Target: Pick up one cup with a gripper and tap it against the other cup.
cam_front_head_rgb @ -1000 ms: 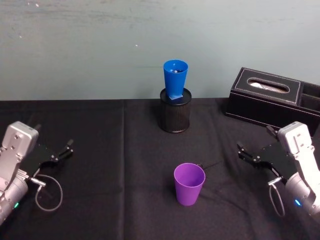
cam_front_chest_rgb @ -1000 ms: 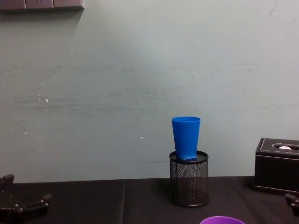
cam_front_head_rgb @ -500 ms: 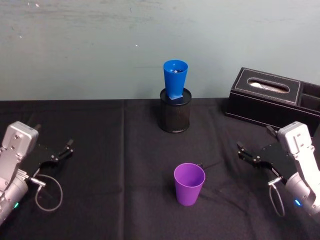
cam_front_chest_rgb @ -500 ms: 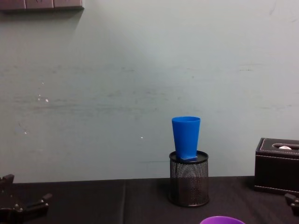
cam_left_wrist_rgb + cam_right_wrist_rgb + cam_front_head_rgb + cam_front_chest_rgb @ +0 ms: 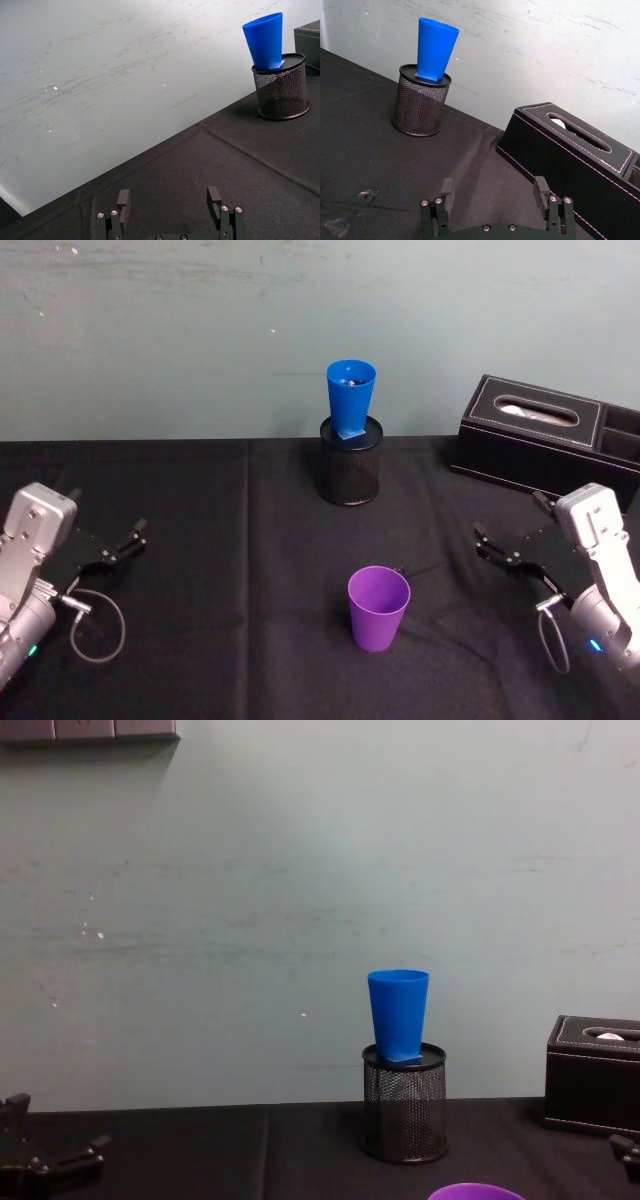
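Observation:
The purple cup (image 5: 379, 608) stands upright on the black tablecloth, near the front centre; its rim (image 5: 477, 1191) peeks in at the bottom of the chest view. The blue cup (image 5: 351, 395) sits upright on the closed top of an upturned black mesh pen holder (image 5: 350, 468) at the back centre, and also appears as the blue cup (image 5: 263, 40) (image 5: 436, 48) (image 5: 398, 1013). My left gripper (image 5: 106, 512) hovers open at the table's left side, empty (image 5: 168, 196). Far right of the purple cup, my right gripper (image 5: 510, 520) is open and empty (image 5: 493, 186).
A black tissue box (image 5: 545, 435) stands at the back right, close behind the right gripper (image 5: 570, 150). A pale wall runs behind the table. Bare black cloth lies between the purple cup and each gripper.

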### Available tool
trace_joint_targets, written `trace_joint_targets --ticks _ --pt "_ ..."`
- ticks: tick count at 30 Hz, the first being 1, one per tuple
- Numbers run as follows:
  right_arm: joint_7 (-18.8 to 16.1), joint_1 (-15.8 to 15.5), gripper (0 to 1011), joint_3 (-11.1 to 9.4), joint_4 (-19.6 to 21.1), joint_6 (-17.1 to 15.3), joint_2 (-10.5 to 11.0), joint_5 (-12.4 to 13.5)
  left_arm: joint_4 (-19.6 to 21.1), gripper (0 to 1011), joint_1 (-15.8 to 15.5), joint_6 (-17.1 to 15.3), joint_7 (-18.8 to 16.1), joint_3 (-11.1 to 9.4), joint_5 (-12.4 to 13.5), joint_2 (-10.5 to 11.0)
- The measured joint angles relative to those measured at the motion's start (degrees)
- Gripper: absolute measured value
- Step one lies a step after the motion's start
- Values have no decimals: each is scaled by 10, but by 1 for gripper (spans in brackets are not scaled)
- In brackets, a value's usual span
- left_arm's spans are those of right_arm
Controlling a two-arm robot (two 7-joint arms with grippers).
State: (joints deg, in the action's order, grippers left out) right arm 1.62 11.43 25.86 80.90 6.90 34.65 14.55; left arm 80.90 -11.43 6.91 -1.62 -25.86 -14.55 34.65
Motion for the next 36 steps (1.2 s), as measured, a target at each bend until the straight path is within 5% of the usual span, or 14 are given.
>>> trace_joint_targets --ticks 21,29,36 --pt "-15 -10 1003 -16 18 16 -6 5 0 1000 0 0 0 0 0 0" --pt "-64 -46 1003 -45 58 26 12 52 0 1000 0 0 0 0 0 0" --pt "-142 -86 1003 -70 84 43 48 98 0 1000 0 0 0 0 0 0"
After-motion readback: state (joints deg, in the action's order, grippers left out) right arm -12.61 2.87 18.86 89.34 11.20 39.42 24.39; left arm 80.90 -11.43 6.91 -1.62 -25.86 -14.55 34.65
